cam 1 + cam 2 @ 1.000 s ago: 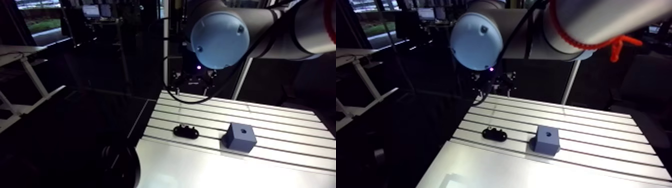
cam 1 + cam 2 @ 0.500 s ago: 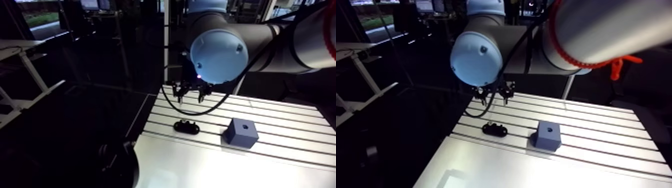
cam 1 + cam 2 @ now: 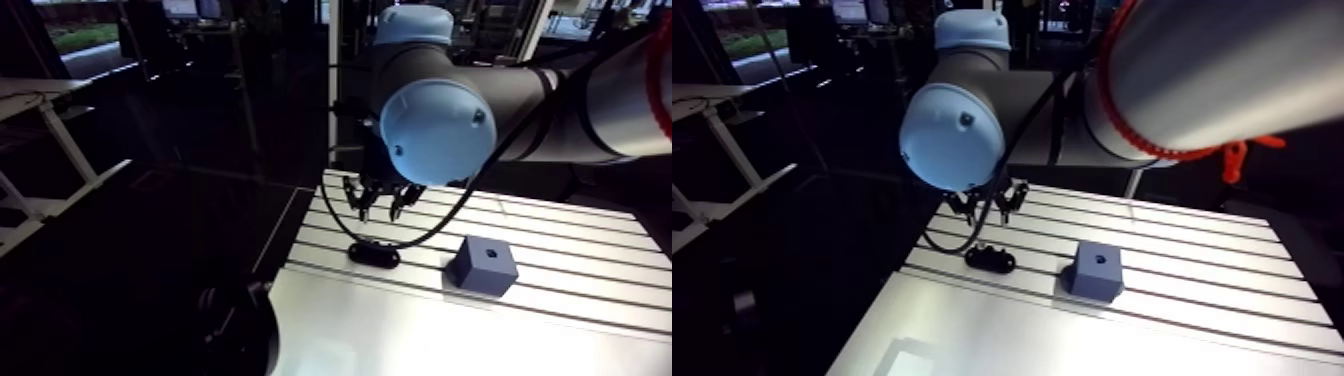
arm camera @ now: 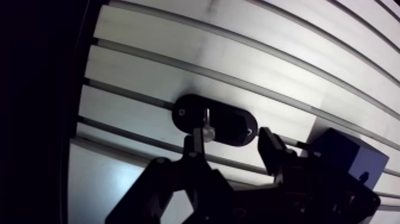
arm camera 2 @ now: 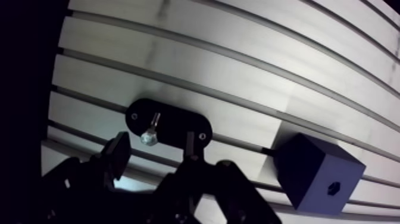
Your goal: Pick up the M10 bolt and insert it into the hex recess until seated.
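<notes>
Gripper: its 2 fingers are spread apart with nothing held. In the arm view it hangs just above centre frame, over the holder and clear of it.

M10 bolt: it stands in the holder, toward 1 end. In the wrist view it sits below the gap between the fingers, closer to 1 finger than to the other. I cannot tell which end of it is uppermost.

Holder: a black oval lying flat on the slotted table, at centre frame in the arm view.

Block: a dark blue-grey cube, right of the holder in the arm view and apart from it. The hex recess shows as 1 small dark hole in its upper face.

Step in hand, as I judge it: the approach for the pick. The bolt is not yet grasped and insertion has not begun.

Next move, as I judge it: shift sideways until the bolt sits midway between the fingers. Then come straight down, close on the bolt and lift it upright out of the holder before carrying it toward the block. Closing off-centre would likely tilt the bolt or knock it.
</notes>
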Robot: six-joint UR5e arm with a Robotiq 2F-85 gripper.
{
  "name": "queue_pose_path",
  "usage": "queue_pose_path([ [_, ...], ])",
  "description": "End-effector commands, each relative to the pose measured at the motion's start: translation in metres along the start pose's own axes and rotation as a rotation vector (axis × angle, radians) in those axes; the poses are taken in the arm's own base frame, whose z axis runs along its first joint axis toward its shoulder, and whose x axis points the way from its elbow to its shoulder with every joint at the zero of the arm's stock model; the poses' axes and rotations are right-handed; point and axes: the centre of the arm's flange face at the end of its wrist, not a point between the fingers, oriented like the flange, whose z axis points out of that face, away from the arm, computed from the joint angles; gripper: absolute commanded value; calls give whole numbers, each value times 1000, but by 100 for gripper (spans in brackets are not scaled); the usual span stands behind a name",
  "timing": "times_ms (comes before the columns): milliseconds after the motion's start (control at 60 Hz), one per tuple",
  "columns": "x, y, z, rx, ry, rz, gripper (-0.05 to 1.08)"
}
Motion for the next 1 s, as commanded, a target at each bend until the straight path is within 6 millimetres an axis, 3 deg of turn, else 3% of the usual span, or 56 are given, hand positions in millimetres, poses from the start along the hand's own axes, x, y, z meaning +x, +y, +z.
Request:
queue_pose_path([
  [17,-3,-7,2,2,-6,-14,44],
  [267,-5,-15,11,6,-24,-32,44],
  [1000,1,-13,28,3,-24,-73,46],
])
